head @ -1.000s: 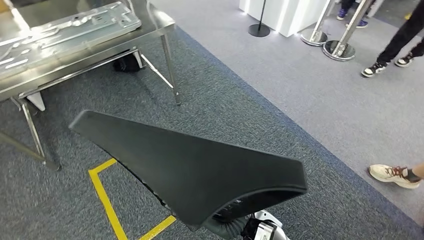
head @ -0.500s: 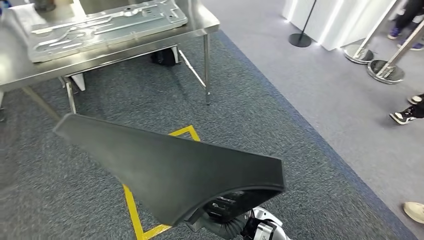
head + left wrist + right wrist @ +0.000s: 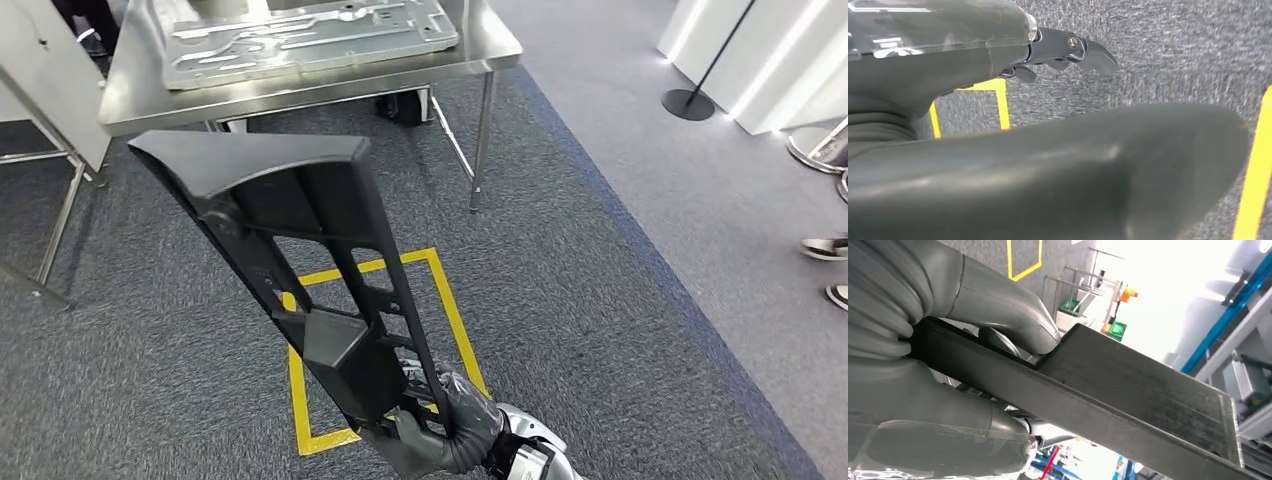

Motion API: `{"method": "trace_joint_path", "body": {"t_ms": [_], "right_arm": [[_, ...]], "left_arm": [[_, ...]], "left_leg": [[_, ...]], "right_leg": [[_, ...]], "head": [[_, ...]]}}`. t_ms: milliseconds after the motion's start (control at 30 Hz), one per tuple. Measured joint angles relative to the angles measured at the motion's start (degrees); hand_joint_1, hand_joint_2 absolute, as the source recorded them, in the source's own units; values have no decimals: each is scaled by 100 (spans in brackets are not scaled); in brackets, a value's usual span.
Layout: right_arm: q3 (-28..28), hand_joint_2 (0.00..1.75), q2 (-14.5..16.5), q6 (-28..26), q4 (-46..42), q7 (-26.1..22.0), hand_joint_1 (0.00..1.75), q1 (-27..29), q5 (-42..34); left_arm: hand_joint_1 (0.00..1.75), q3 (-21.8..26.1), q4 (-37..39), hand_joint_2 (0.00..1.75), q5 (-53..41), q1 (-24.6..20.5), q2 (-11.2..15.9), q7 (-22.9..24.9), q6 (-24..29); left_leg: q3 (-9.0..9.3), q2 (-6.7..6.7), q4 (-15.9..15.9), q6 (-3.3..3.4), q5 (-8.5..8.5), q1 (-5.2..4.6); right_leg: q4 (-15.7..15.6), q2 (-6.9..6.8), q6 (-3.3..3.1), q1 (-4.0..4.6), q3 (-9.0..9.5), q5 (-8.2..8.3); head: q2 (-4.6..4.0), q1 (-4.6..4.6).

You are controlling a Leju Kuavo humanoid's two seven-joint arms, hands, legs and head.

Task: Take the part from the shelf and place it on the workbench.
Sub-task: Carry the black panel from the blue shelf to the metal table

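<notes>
Part now turned ribbed-side up, clamped by right hand, left hand seemingly empty, fingers apart, no writing legible

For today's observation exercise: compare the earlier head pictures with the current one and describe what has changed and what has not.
The camera swung, bringing the steel workbench toward the centre. The black part has turned over, its ribbed underside now showing instead of its smooth face. The right hand still grips its lower end; the metal plate remains on the workbench.

Right hand gripping, left hand empty.

No readable text, label, brand, number or sign appears in any view.
</notes>
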Motion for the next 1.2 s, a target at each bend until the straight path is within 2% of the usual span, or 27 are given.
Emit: {"method": "trace_joint_path", "body": {"t_ms": [33,67,100,167,233,267,300,333,367,400,467,500,533,567,600,667,733,767,800,833,867,933,1000,1033,1133,1200], "right_arm": [[-4,175,0,-2,-5,0,175,-1,2],[-8,175,1,-1,-9,0,175,-4,3],[-9,175,1,-1,-12,0,175,-8,4],[-13,175,-1,-1,-21,0,175,-9,4],[-16,175,-4,-1,-29,0,175,4,4],[-17,175,-6,-1,-28,0,175,16,4],[-17,175,-8,-1,-27,0,175,26,3],[-17,175,-10,-1,-26,0,175,33,2],[-18,175,-11,-1,-27,0,175,35,-5],[-19,175,-11,1,-28,0,175,33,-15],[-22,175,-13,12,-37,0,175,26,-59],[-25,175,-13,25,-44,0,175,21,-95],[-28,175,-14,48,-54,0,175,14,-147],[-35,175,-10,79,-75,0,175,8,-215],[-48,175,-3,119,-103,0,175,5,-295],[-91,175,25,196,-179,0,175,11,-438],[-145,175,48,262,-233,0,175,28,-503],[-175,175,53,289,-245,0,175,38,-514],[-198,175,57,315,-248,0,175,49,-519],[-215,175,61,334,-248,0,175,56,-523],[-228,175,72,346,-248,0,175,59,-527],[-245,175,106,355,-248,0,175,56,-532],[-262,175,146,330,-250,0,175,51,-527],[-267,175,163,312,-251,0,175,49,-521],[-272,175,203,290,-265,0,175,50,-506],[-273,175,218,288,-287,0,175,45,-505]], "left_arm": [[0,0,0,0,0,-2,0,-2,-4],[0,0,0,0,0,3,1,-4,-4],[0,0,0,0,-1,11,1,-4,-5],[0,0,0,0,-1,8,1,-6,-6],[0,0,-1,0,-1,-13,1,-9,-7],[0,-1,0,0,-1,-22,1,-11,-8],[0,-1,0,0,0,-24,2,-12,-8],[0,0,0,0,1,-20,2,-13,-9],[0,1,0,0,4,-17,3,-16,-12],[0,1,0,0,7,-15,3,-21,-15],[0,1,1,0,16,-19,-7,-36,-22],[0,1,1,0,21,-21,-10,-44,-25],[0,2,1,0,26,-15,-14,-52,-30],[0,2,1,0,31,-3,-12,-57,-36],[0,2,1,0,35,15,-2,-62,-46],[0,3,1,0,38,27,15,-73,-80],[0,4,1,0,38,-7,25,-94,-126],[0,4,1,0,40,-27,27,-106,-145],[0,4,1,0,41,-37,30,-119,-162],[0,4,1,0,42,-37,31,-131,-174],[0,4,1,0,39,-34,37,-144,-182],[0,4,1,0,23,-31,55,-179,-198],[0,4,1,0,5,-42,71,-221,-218],[0,4,1,0,0,-41,76,-242,-226],[0,4,1,0,-7,-20,85,-278,-232],[0,4,1,0,-7,-21,86,-285,-232]], "left_leg": [[-6,-4,-22,43,-23,-17],[-19,-84,-23,79,-11,-13],[-21,-149,-32,111,-2,-7],[-17,-282,-53,178,26,6],[-32,-425,-56,222,46,7],[-43,-506,-53,234,51,-1],[-49,-590,-49,240,55,-12],[-52,-676,-43,242,57,-21],[-52,-765,-37,242,59,-30],[-49,-853,-31,239,60,-37],[-56,-995,-19,218,71,-43],[-69,-1045,-17,196,80,-36],[-85,-1085,-21,163,90,-23],[-97,-1125,-33,125,101,-13],[-105,-1111,-37,92,104,-5],[-169,-867,105,39,-12,-19],[-412,-570,654,-7,-351,-16],[-581,-515,1031,-35,-534,1],[-709,-493,1330,-65,-646,19],[-754,-482,1459,-93,-655,39],[-682,-469,1361,-118,-556,62],[-284,-427,652,-158,-229,102],[28,-419,80,-126,-92,94],[73,-426,-19,-85,-109,82],[104,-449,-46,54,-124,67],[154,-455,-57,114,-130,68]], "right_leg": [[7,-52,29,18,6,-12],[8,-107,57,17,17,-21],[22,-94,94,0,29,-44],[268,175,154,-44,-57,-240],[983,508,178,-64,-394,-627],[1389,565,179,-62,-598,-788],[1670,584,174,-60,-747,-854],[1736,592,158,-58,-798,-801],[1550,613,130,-55,-729,-631],[1183,668,90,-49,-570,-400],[411,899,-2,-43,-238,-65],[199,986,-31,-35,-152,-3],[113,1034,-49,-27,-124,-1],[84,1009,-58,-17,-122,15],[49,973,-73,-26,-108,39],[-48,898,-119,-54,-66,97],[-96,801,-148,-60,-42,121],[-94,747,-153,-58,-44,119],[-91,698,-152,-58,-46,115],[-84,658,-147,-61,-48,109],[-72,631,-132,-68,-49,99],[-23,596,-79,-84,-48,58],[39,572,0,-75,-59,0],[61,566,42,-66,-59,-4],[143,569,147,-79,-60,8],[490,575,177,-97,-226,-175]], "head": [[0,1],[0,2],[0,3],[0,3],[0,3],[0,3],[0,3],[0,3],[0,3],[0,3],[0,3],[0,3],[0,3],[0,3],[0,3],[0,2],[0,1],[0,1],[0,1],[0,1],[0,1],[0,1],[0,2],[0,2],[0,3],[0,3]]}}
